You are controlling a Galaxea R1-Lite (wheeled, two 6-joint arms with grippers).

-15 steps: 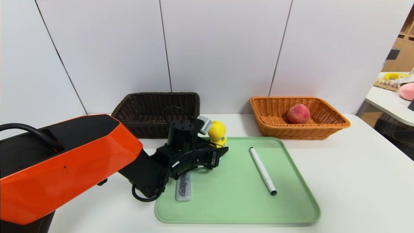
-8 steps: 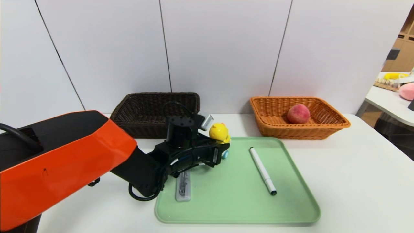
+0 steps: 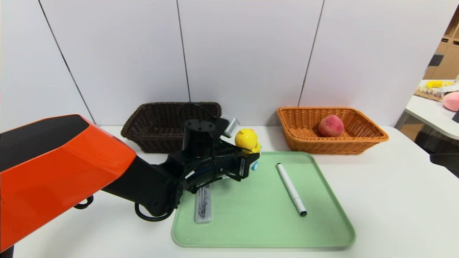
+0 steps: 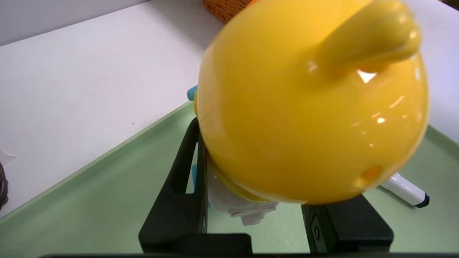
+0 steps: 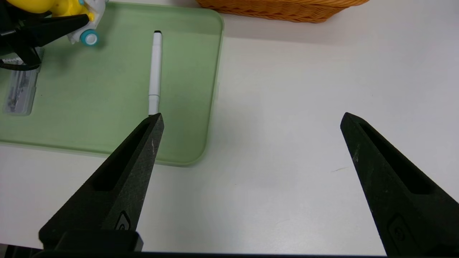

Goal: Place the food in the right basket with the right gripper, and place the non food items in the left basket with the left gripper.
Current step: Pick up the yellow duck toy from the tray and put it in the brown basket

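Left gripper (image 3: 251, 156) grips the duck (image 3: 246, 139); lift it clear of the tray's rim (image 3: 263, 246). Right gripper (image 5: 252, 120), open, waits right of the tray.

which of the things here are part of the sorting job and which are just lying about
Part of the job:
- yellow duck toy, in the left gripper
- grey case
- white pen
- peach
- orange-tan basket
- dark brown basket

Just lying about:
- pink rounded object on the far table
- yellow object near it
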